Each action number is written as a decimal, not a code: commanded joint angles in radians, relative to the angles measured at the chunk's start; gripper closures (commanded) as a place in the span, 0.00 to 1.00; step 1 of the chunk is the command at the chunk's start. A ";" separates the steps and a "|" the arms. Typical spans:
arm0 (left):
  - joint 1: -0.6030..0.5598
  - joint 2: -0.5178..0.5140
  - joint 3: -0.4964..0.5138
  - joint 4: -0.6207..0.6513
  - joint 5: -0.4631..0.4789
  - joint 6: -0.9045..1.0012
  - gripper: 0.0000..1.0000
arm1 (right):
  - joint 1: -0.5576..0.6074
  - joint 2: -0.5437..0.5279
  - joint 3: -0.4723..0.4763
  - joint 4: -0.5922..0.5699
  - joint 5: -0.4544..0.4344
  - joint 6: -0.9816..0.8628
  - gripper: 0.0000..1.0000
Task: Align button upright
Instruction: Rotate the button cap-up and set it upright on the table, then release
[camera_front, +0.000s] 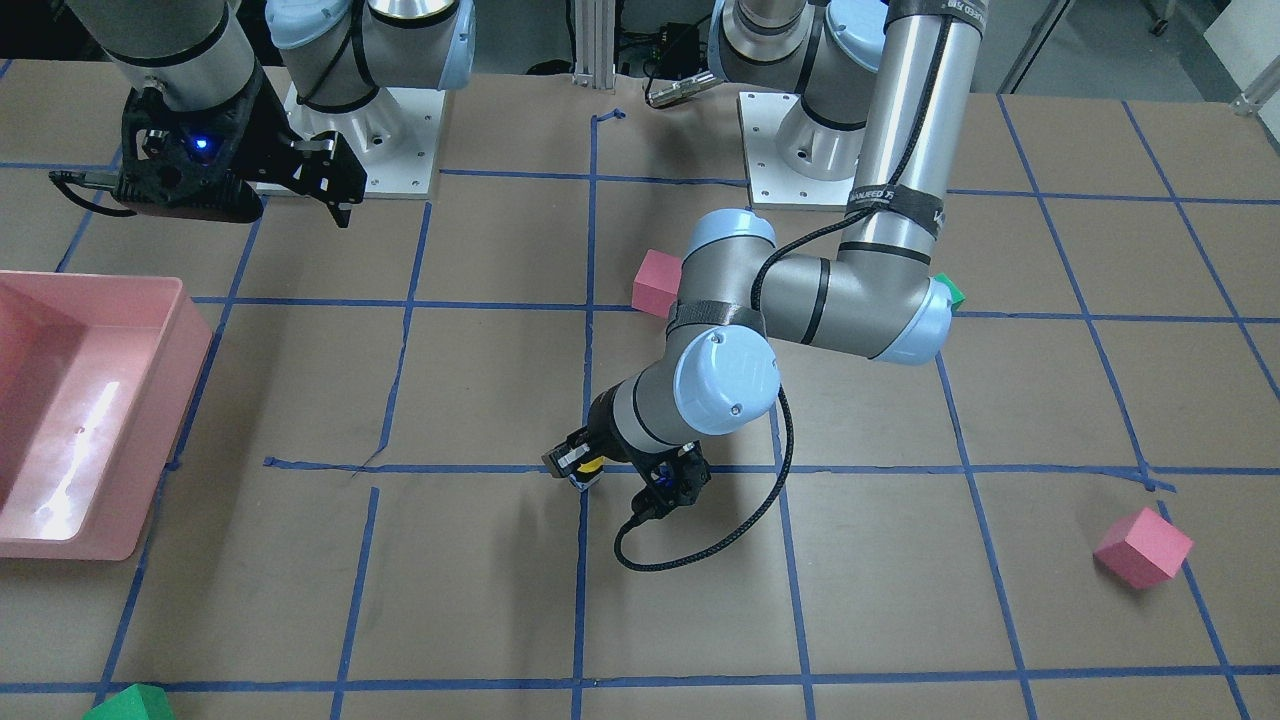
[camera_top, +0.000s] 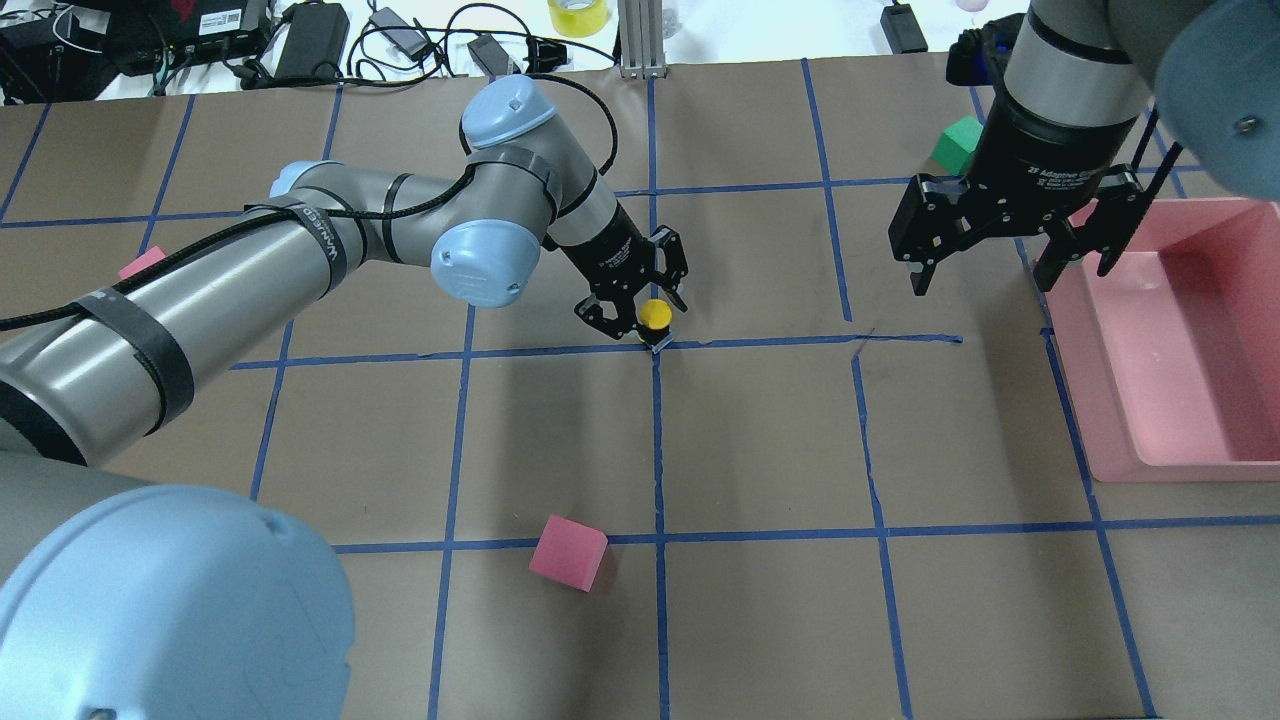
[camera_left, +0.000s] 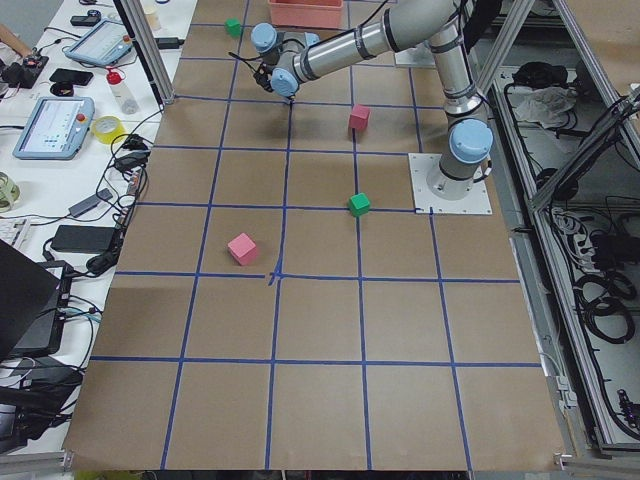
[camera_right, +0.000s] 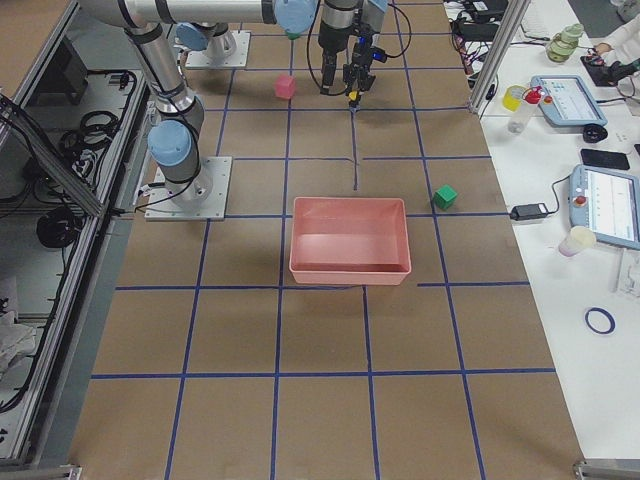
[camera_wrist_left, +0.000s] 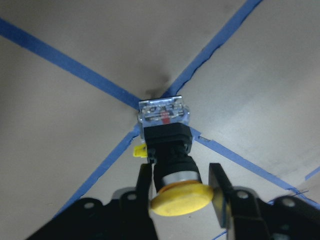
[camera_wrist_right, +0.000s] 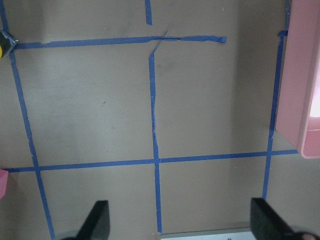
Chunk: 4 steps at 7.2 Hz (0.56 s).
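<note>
The desk (camera_top: 760, 440) was covered in brown paper and marked into large squares by blue tape (camera_top: 657, 450), which was ragged and broken in places. The button (camera_wrist_left: 165, 135) sat on a crossing of two tape lines near the middle of the desk. Its silvery terminal base was down on the paper and its yellow cap was toward the left gripper (camera_top: 643, 315). Whether it stood truly upright could not be told. The fingers (camera_wrist_left: 144, 185) of that gripper were half open on either side of the yellow cap, letting the button go.

The right gripper (camera_top: 982, 280) hung above the desk with its fingers spread wide and nothing between them, just beside the pink bin (camera_right: 350, 268). The bin sat on the robot's right half of the desk.

One pink cube (camera_top: 568, 552) lay nearer the robot, close to the centre tape line. A second pink cube (camera_front: 1143, 547) sat well apart from it on the robot's left side. One green cube (camera_top: 958, 143) lay near the far edge, beyond the right gripper. Another green cube (camera_left: 359, 204) rested close to the left arm's base plate (camera_left: 450, 185).

Along the far edge ran a white bench (camera_top: 800, 30) littered with black cables, power bricks and a yellow tape roll. An aluminium post (camera_top: 640, 40) rose at its middle. In the side views, handheld tablets (camera_right: 605, 205) lay on the bench.
</note>
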 joint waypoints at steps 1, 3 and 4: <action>0.004 0.025 0.012 0.011 0.008 0.020 0.00 | 0.000 0.001 0.000 0.002 -0.001 0.000 0.00; 0.062 0.115 0.065 -0.026 0.014 0.098 0.00 | 0.000 0.001 0.000 0.002 -0.001 -0.001 0.00; 0.064 0.188 0.079 -0.102 0.014 0.103 0.00 | 0.000 0.000 0.002 0.002 -0.001 -0.001 0.00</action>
